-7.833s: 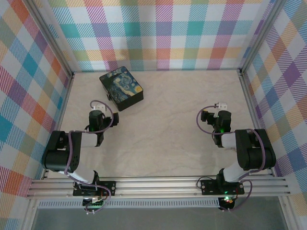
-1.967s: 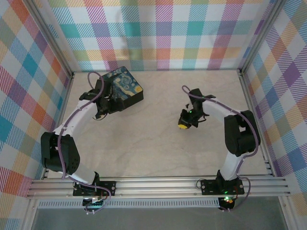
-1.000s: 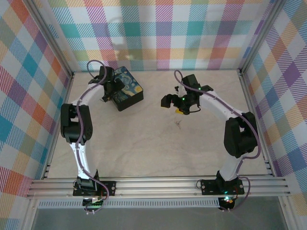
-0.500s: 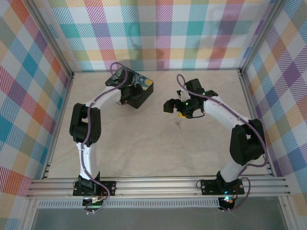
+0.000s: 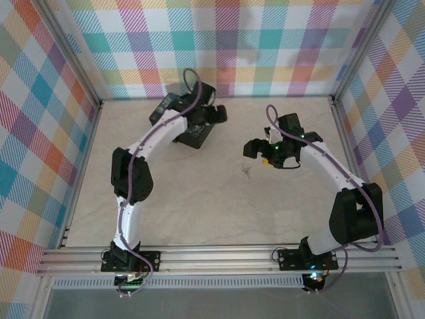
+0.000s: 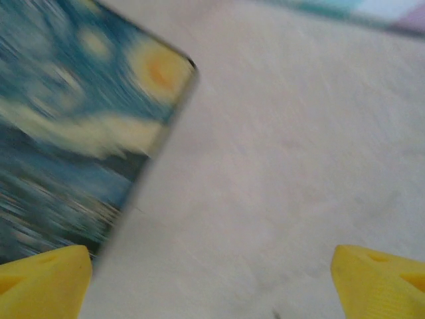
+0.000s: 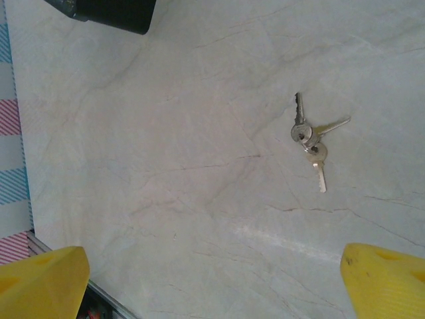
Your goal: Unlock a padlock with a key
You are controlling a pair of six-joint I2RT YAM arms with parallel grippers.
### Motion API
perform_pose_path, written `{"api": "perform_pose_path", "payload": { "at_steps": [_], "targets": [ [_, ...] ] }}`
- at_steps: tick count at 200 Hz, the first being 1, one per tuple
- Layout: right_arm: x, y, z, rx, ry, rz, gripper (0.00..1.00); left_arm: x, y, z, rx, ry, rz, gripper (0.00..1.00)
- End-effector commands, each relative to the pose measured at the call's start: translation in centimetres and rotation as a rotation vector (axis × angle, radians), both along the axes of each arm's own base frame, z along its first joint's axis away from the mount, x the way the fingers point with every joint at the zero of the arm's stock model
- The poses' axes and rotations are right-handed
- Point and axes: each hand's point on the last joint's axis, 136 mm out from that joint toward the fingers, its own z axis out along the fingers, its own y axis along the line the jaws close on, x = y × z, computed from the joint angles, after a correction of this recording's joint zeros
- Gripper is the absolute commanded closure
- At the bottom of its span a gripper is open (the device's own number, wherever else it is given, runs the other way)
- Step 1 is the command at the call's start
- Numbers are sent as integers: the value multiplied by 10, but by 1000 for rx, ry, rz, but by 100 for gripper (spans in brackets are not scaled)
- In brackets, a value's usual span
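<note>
A bunch of small silvery keys (image 7: pixel 309 138) on a ring lies flat on the pale table; I take one of them for the key (image 5: pixel 247 171). My right gripper (image 7: pixel 212 286) hovers open above the table, the keys ahead and to the right of its yellow fingertips (image 7: pixel 41 279). From above, the right gripper (image 5: pixel 255 147) sits just up and right of the keys. My left gripper (image 5: pixel 211 114) is open at the right end of the dark Starry Night box (image 5: pixel 199 135). In the blurred left wrist view the left gripper (image 6: pixel 212 286) holds nothing. The padlock is hidden.
The box lid (image 6: pixel 66 146) lies left of my left fingers, bare table to its right. The left arm (image 5: pixel 156 136) stretches across the back left. A dark shape (image 7: pixel 106 10) edges the right wrist view's top. Checked walls (image 5: pixel 226 46) close in three sides.
The left arm has swung right along the box, and the box has shifted and turned rightwards. The right gripper has drifted right and slightly nearer. The keys have stayed put.
</note>
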Motion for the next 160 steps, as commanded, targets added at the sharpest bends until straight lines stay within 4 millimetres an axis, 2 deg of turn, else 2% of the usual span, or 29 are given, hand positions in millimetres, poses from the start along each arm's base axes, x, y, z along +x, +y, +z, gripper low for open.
{"api": "perform_pose_path", "payload": {
  "at_steps": [1,14,34,54,82,102,114,119,139,160],
  "targets": [
    [-6,8,-4,51,33,3,5,20,78,-4,306,-21,-6,9],
    [-5,14,-4,79,49,8,7,39,101,-14,341,-20,-10,10],
    [-7,20,0,87,54,25,8,66,126,-26,313,-34,-16,11],
    [-10,25,5,84,51,41,8,82,131,-41,237,-43,-65,11],
    [-13,31,9,89,52,50,8,87,134,-74,175,1,-91,11],
    [-14,35,10,92,56,54,8,77,141,-95,165,58,-71,11],
    [-16,37,11,93,54,61,8,66,143,-96,156,68,-53,11],
    [-17,38,12,95,51,62,8,59,144,-101,154,82,-43,11],
    [-19,41,11,102,51,71,8,33,154,-101,145,106,22,11],
    [-19,45,10,107,54,82,8,-3,160,-106,104,190,102,10]
  ]
}}
